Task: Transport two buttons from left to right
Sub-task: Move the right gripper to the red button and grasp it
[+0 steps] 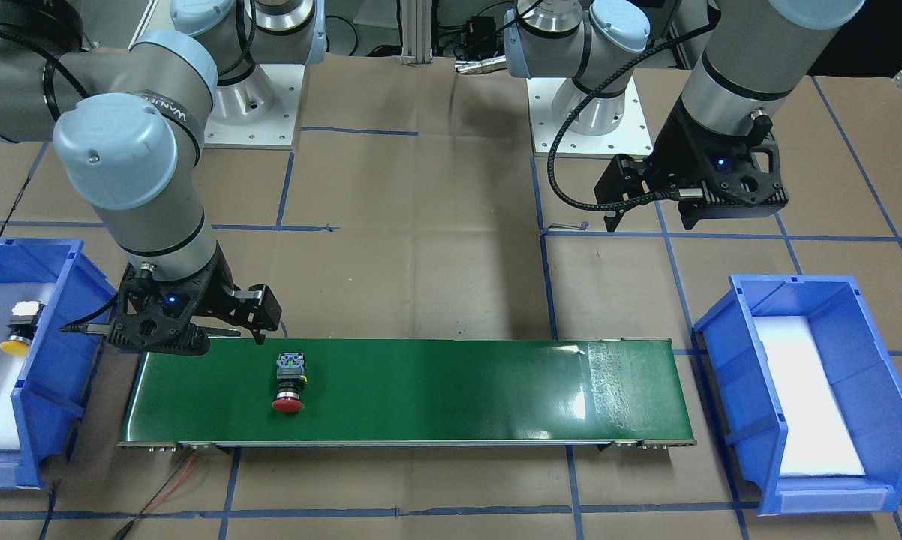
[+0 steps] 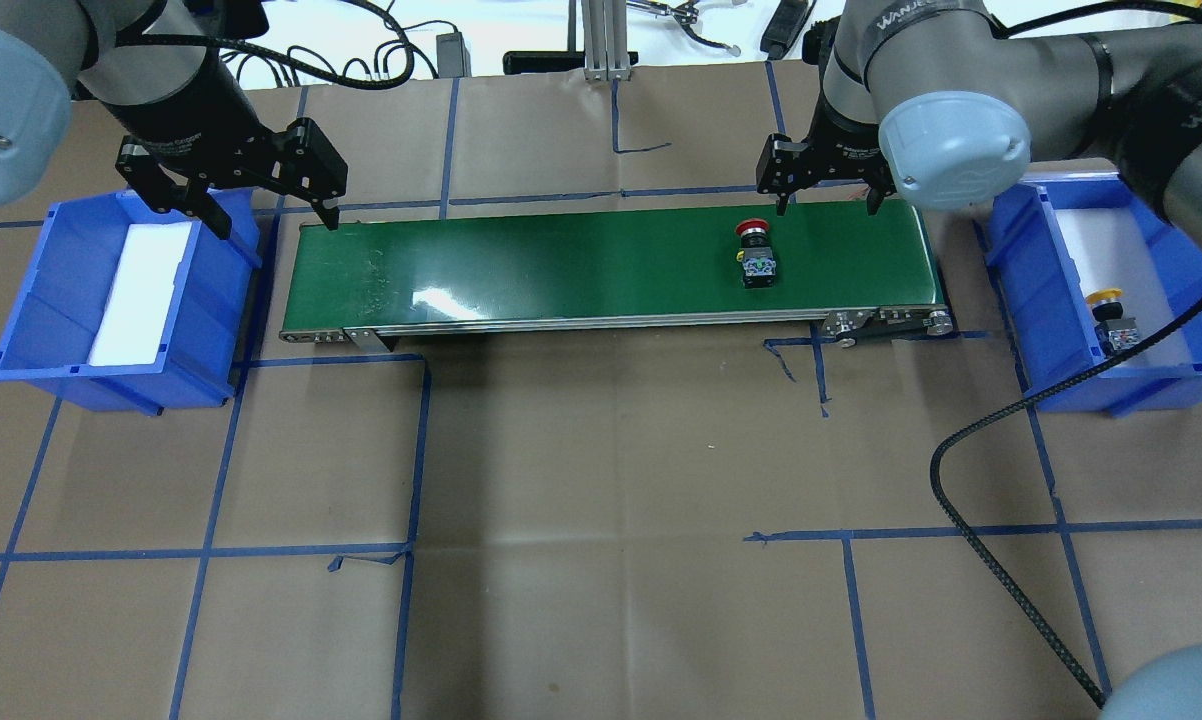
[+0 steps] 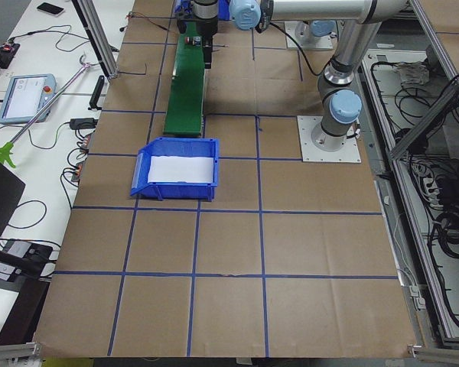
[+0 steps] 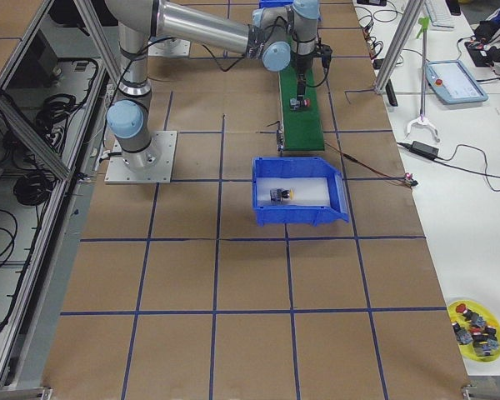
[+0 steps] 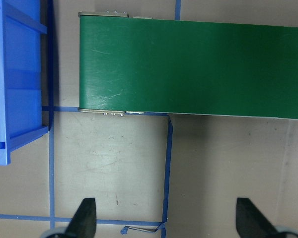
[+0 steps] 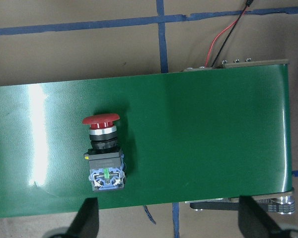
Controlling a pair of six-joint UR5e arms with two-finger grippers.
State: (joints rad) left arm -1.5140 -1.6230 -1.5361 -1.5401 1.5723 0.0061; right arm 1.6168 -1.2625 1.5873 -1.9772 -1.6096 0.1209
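Right gripper (image 2: 826, 200) hangs spread wide and empty near the red button (image 6: 105, 153), which lies on its side at the green belt's (image 2: 561, 265) right end. It looks light and rigid. I'd pinch the blocky body's flat sides, not the slick round cap. Yellow button (image 2: 1111, 315) sits in the right bin (image 2: 1016, 280). Left gripper (image 2: 273, 215) is spread too.

You can read "WANJ…" in white on the right arm's black sleeve (image 2: 906, 20); rest is cut off. Label (image 2: 179, 141) on left gripper (image 2: 279, 230): too small to read.
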